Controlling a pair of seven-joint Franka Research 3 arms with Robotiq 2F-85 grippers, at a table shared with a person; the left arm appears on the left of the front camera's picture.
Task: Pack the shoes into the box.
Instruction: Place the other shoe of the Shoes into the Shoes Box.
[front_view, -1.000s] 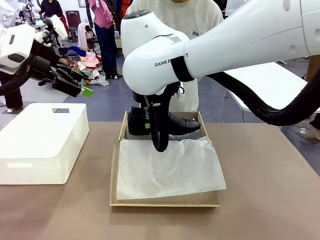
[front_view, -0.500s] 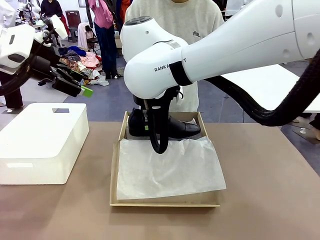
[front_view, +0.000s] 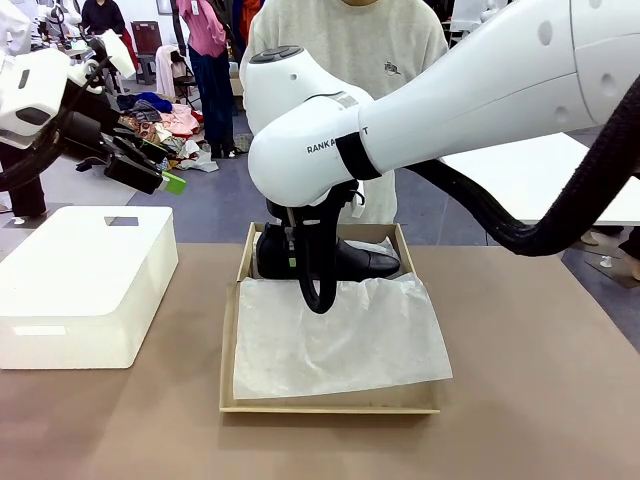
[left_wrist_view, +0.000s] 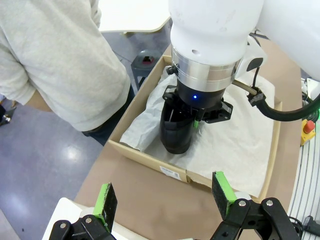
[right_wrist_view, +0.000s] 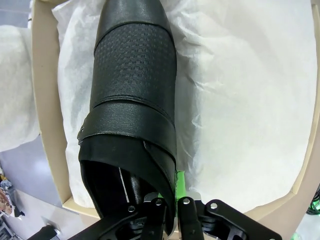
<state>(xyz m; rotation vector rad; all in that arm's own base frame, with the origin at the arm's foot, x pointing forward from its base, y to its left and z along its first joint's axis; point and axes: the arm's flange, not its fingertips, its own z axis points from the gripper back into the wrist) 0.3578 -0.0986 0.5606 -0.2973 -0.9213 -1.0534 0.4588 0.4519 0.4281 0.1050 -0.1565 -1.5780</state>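
Gripping one shoe (front_view: 372, 262) by its collar with right tool (right_wrist_view: 172, 200), inside one tissue-lined box (front_view: 229, 330); left tool (left_wrist_view: 164, 196) wide above one white block (front_view: 85, 280); shoe's middle screened by right arm (front_view: 450, 90).

Black leather shoe (right_wrist_view: 132, 100) w/ embossed panel, matt tan cardboard box (front_view: 330, 407), crinkled white tissue paper (front_view: 340, 340).

Box (front_view: 229, 330): tan cardboard, open, mid-table, lined with white tissue paper (front_view: 340, 340).
Shoe (front_view: 368, 260): glossy black, lying across the box's far end, toe pointing right.
Right gripper (front_view: 293, 250): lowered onto the shoe's left end, clamped on it.
Left gripper (front_view: 160, 170): raised at far left, jaws apart.
White block (front_view: 80, 280): left of the box.
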